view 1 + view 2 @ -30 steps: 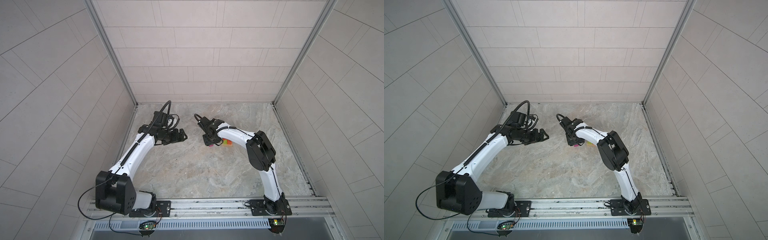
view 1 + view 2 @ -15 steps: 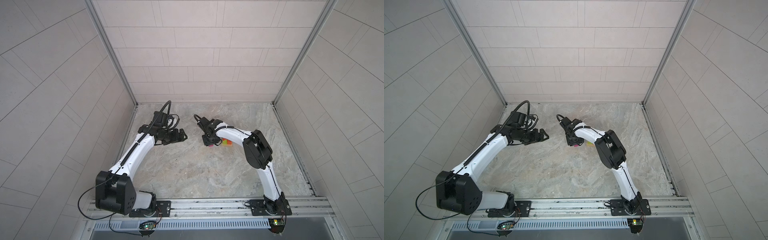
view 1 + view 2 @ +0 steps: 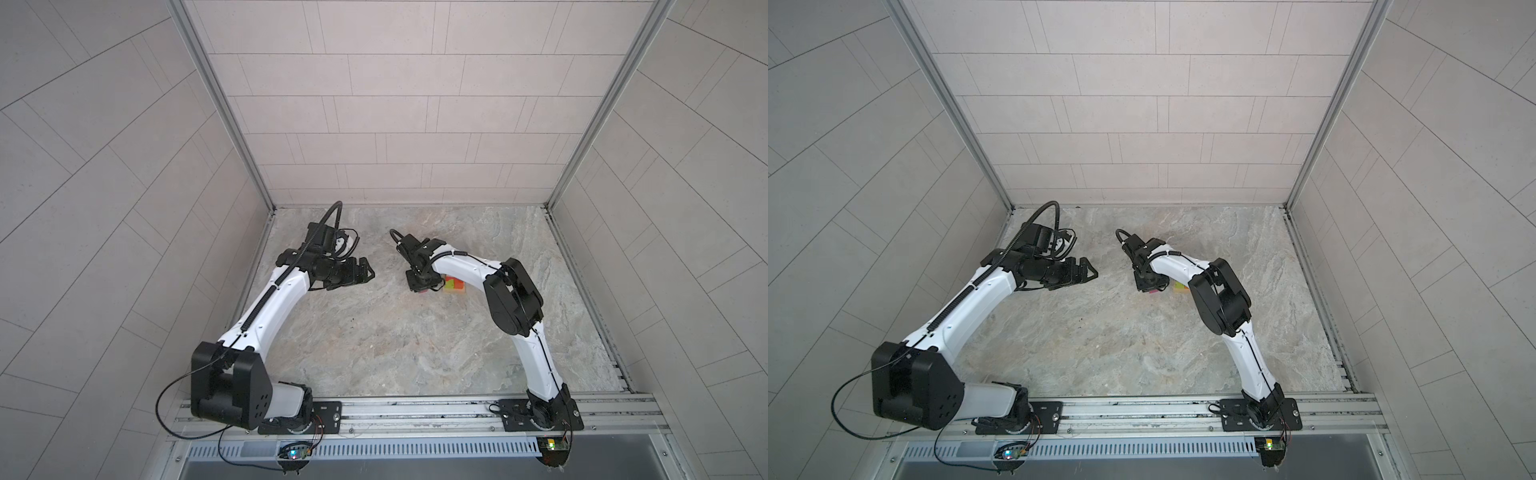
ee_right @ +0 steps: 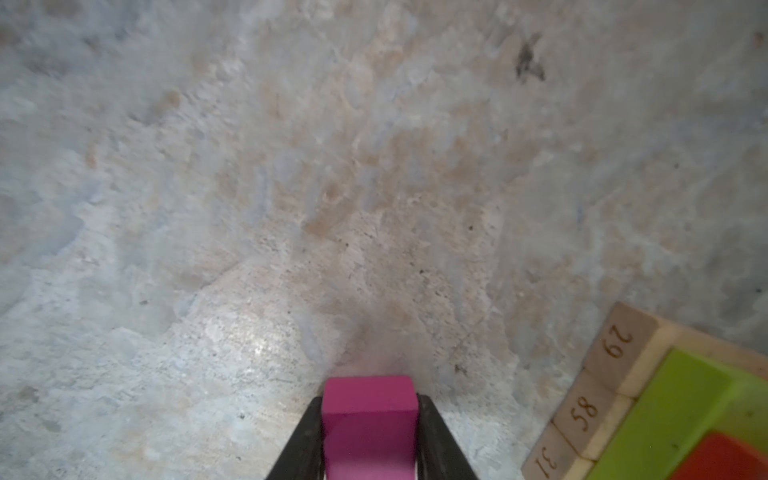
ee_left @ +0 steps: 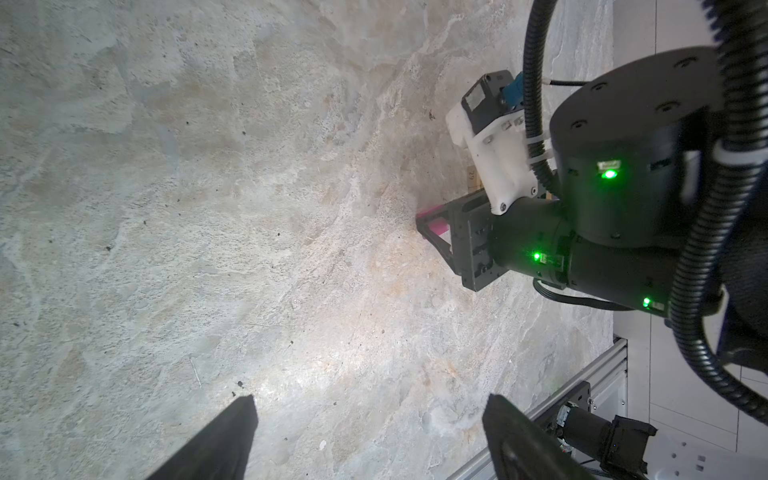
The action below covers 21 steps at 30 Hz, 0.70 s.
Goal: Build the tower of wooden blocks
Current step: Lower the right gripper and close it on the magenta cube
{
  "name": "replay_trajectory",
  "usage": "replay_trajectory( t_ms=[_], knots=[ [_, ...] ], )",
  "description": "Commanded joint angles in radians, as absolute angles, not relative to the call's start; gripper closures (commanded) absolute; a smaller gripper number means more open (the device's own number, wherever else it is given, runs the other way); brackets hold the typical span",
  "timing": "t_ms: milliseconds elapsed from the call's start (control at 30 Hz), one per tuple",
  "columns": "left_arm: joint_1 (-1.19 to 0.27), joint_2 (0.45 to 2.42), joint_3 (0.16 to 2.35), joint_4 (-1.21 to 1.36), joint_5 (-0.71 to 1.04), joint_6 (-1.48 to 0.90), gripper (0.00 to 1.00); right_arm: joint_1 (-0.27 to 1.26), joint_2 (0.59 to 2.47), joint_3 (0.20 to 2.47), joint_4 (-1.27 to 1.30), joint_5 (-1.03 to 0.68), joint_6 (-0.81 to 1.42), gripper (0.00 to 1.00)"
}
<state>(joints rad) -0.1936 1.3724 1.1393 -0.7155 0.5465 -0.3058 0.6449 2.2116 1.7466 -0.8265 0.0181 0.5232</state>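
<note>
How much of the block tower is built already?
Done: tan bars lie side by side as a base, with a lime green block and a red piece on top. In hand: the right gripper grips a magenta cube beside them. Left: that cube is not yet stacked; the left gripper is open and holds nothing.

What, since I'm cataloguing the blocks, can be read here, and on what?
"29": end of the first tan bar, right wrist view.
"58": end of the second tan bar.
"31": end of the third tan bar.
Nothing else is readable; the magenta cube shows no text.
</note>
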Motion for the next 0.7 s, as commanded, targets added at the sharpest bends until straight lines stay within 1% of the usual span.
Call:
replay_trajectory(
  t_ms=[0,300,367,500,667],
  knots=[
    [-0.189,1.347,1.129,-0.721,0.552,-0.301,0.08,0.644,2.21,1.76,-0.851,0.02,0.519,0.66],
    [-0.188,1.348,1.129,-0.721,0.555,-0.301,0.08,0.644,2.197,1.763,-0.863,0.026,0.517,0.66],
    [-0.187,1.349,1.128,-0.722,0.555,-0.3,0.08,0.643,2.197,1.763,-0.864,0.024,0.517,0.65],
    [-0.189,1.348,1.128,-0.721,0.557,-0.299,0.08,0.644,2.2,1.769,-0.868,0.022,0.515,0.58],
    [-0.188,1.35,1.128,-0.719,0.557,-0.3,0.08,0.643,2.2,1.777,-0.875,0.025,0.516,0.59]
  ],
)
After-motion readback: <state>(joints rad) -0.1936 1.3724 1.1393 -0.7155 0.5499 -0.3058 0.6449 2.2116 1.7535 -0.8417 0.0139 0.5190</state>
